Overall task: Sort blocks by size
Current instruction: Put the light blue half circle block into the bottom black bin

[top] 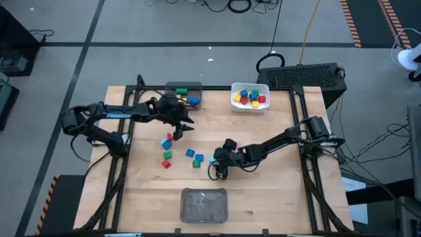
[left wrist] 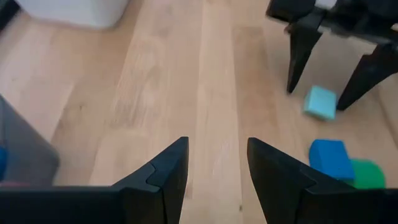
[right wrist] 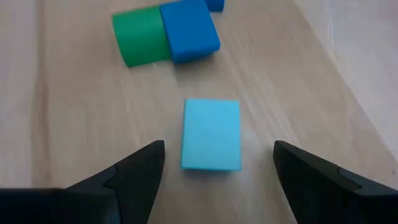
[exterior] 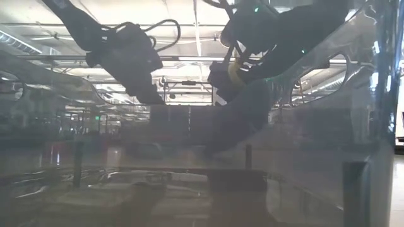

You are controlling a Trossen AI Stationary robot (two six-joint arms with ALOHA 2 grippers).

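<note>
the right gripper (right wrist: 214,165) stands wide open around a light blue rectangular wooden block (right wrist: 211,134) lying flat on the table's middle. the block could skid toward the neighbouring blue block (right wrist: 189,31) if one finger touches first. the left gripper (left wrist: 217,168), half open and empty, hovers near the grey bin (top: 183,89).

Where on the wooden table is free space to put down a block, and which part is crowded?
Bare wood lies between the clear plastic bin and the table's right edge, and left of that bin. The middle, around the loose painted blocks and the open right gripper, is crowded.
</note>
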